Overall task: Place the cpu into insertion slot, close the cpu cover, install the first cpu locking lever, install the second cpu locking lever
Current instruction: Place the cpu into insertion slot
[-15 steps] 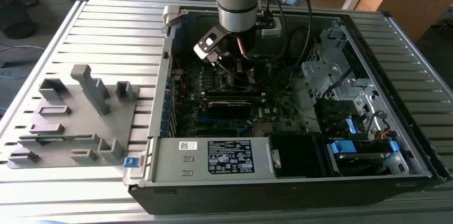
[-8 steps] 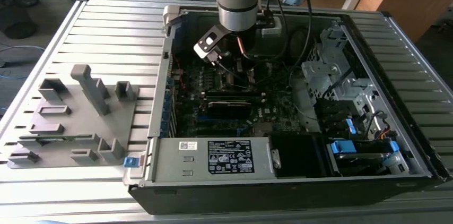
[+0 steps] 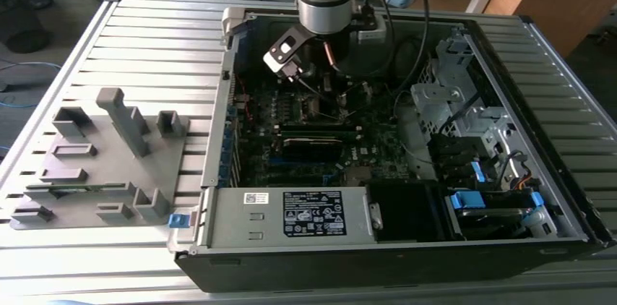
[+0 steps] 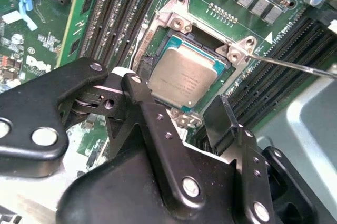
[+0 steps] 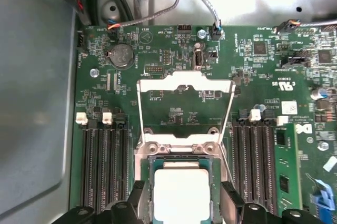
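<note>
Right, the cpu (image 4: 187, 79) lies at the insertion slot (image 4: 205, 37), w/ the hand (image 4: 176, 95) straddling it. We can tell it isn't gripping the chip. We'd keep the chip flat & square to the rim, no force. The cpu cover (image 5: 184, 78) stands open. Slot pins are hidden, so seated or not is unclear.
</note>
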### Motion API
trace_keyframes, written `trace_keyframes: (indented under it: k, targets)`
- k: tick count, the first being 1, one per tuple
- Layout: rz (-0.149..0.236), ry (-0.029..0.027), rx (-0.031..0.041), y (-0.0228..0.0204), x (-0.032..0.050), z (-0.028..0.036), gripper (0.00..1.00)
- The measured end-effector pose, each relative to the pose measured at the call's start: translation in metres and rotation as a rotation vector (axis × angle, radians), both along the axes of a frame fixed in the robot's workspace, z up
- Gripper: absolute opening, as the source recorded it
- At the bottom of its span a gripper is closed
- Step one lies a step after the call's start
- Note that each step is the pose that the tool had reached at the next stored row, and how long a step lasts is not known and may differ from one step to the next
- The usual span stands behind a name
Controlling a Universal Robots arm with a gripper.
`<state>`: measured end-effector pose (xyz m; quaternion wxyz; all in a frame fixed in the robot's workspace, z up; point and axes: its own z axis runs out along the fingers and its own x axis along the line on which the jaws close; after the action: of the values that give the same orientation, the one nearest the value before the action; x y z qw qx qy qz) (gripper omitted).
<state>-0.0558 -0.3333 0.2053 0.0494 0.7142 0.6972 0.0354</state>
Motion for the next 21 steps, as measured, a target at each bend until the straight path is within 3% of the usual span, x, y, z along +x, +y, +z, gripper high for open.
trace_keyframes:
  k: [5,14,17,18,20,21]
  targets:
    - [0.000,0.0001,-0.0002,0.0000,0.0000,0.0081,0.66]
    - [0.000,-0.0001,-0.0001,0.0000,0.0000,0.0087,0.65]
    - [0.000,0.0000,-0.0001,0.0000,0.0000,0.0090,0.52]
    - [0.000,0.0000,-0.0001,0.0000,0.0000,0.0090,0.52]
    - [0.000,0.0000,-0.0001,0.0000,0.0000,0.0091,0.41]
    - [0.000,0.0000,-0.0001,0.0000,0.0000,0.0092,0.41]
